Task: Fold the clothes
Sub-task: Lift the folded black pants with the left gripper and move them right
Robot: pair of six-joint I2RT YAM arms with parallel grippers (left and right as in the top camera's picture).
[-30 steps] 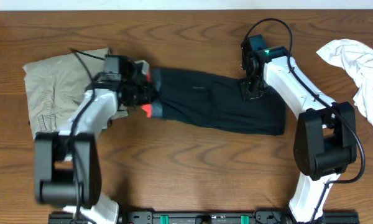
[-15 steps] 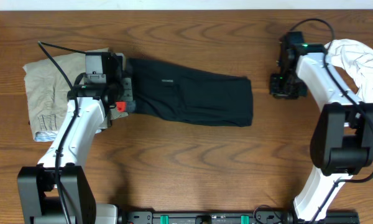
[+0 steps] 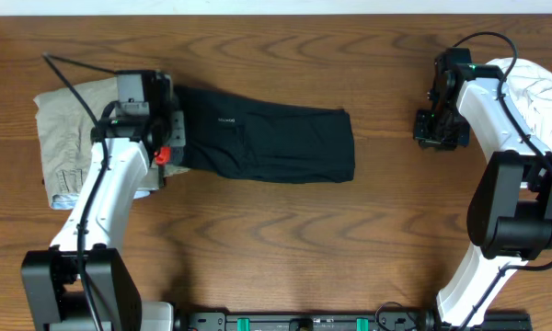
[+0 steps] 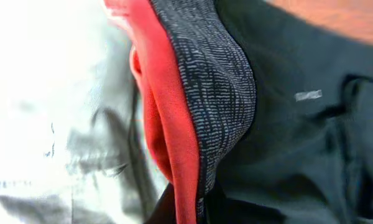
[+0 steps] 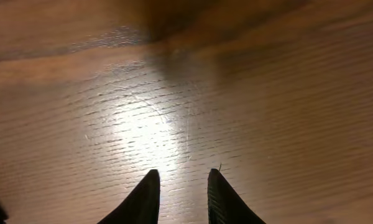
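Black leggings (image 3: 267, 142), folded into a broad flat band, are lying across the left-centre of the wooden bench (image 3: 276, 248), one end pointing left and the other ending square near the middle.

Grey waistband (image 4: 217, 93), finely patterned, is bunching up right in front of the left wrist camera. Its coral-red edging (image 4: 168, 106) is curling alongside it.

Left hand (image 3: 170, 145) is sitting at the waistband end of the leggings with its fingers pressed together, clamping the fabric. A scrap of red is showing just beside it from overhead. The fingertips themselves are just appearing at the bottom edge of the wrist view.

Khaki-tan trousers (image 3: 69, 129), folded, are lying at the far left of the bench. Their right edge is touching the waistband end of the leggings and is partly hiding under the left arm.

White garment (image 3: 543, 101), crumpled, is lying heaped at the far right edge of the bench.

Right hand (image 3: 439, 129) is hanging over bare wood between the leggings and the white garment, well apart from the leggings. In its wrist view the two dark fingertips (image 5: 148, 193) are standing slightly apart, gripping nothing, with only glossy wood grain showing in the gap.
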